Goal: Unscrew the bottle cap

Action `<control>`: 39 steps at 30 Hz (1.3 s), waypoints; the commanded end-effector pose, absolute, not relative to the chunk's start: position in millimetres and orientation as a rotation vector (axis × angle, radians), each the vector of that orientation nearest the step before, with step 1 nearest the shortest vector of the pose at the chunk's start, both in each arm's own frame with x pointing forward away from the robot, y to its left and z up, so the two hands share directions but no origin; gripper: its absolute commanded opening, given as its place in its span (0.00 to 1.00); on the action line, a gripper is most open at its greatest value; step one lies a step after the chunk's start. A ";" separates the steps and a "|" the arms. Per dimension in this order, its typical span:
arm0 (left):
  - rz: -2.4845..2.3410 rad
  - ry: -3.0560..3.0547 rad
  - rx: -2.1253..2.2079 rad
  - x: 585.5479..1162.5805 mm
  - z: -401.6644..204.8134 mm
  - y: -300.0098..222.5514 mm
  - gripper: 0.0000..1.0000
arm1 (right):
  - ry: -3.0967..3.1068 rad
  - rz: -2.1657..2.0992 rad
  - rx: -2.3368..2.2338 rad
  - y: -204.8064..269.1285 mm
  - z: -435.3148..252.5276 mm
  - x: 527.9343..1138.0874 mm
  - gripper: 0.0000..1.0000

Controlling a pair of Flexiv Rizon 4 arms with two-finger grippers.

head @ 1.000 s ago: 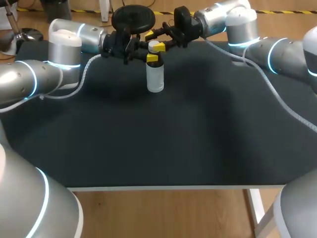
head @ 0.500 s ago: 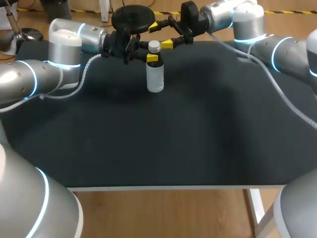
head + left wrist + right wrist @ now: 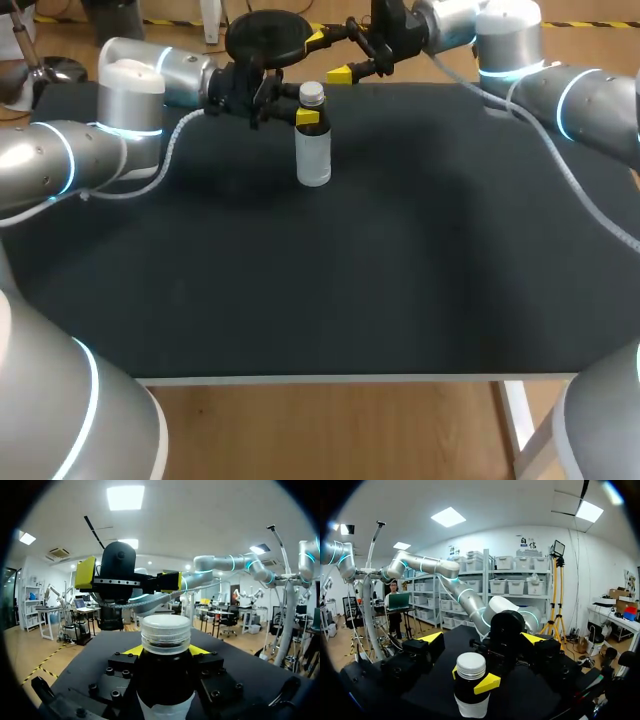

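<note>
1. Standing upright on the black table (image 3: 400, 250), the bottle (image 3: 313, 155) sits at about 11 o'clock from the tabletop's middle in the head view, near the far edge.
2. Its pale ribbed cap (image 3: 311, 93) is on the neck; whether it is tight or loose cannot be told.
3. The left gripper (image 3: 305, 117) comes in from 9 o'clock and is clamped on the bottle's dark neck just under the cap. In the left wrist view its yellow tips press the neck from 3 and 9 o'clock.
4. The right gripper (image 3: 328, 56) hangs at 1 o'clock from the cap, apart from it, with its fingers spread wide and nothing between them.
5. In the right wrist view the bottle stands ahead of those spread fingers.
</note>
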State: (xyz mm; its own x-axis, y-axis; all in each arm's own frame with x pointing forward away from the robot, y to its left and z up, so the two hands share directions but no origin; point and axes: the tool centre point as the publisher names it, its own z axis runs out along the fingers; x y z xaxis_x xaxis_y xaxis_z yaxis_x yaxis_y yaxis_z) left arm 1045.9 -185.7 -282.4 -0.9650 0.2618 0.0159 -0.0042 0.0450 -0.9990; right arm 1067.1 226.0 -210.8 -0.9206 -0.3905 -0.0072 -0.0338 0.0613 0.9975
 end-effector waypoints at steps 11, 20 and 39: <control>2.027 -2.113 -0.271 1049.7 -284.0 -186.6 0.00 | -2.741 -2.132 -0.695 221.2 -199.1 1037.9 1.00; 2.027 -2.113 -0.271 1049.7 -284.0 -186.6 0.00 | -2.767 -2.101 -0.708 224.8 -201.6 1037.1 1.00; 2.027 -2.113 -0.271 1049.7 -284.0 -186.6 0.00 | -2.750 -2.102 -0.753 230.0 -212.2 1047.4 1.00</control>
State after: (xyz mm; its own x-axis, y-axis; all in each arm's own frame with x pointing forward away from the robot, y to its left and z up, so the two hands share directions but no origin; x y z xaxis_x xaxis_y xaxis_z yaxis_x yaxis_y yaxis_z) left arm 1045.9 -185.7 -282.4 -0.9650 0.2618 0.0159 -0.0042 0.0450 -0.9990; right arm 1052.6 229.0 -211.0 -0.9908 -0.0800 0.1089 0.0867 0.2423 0.9663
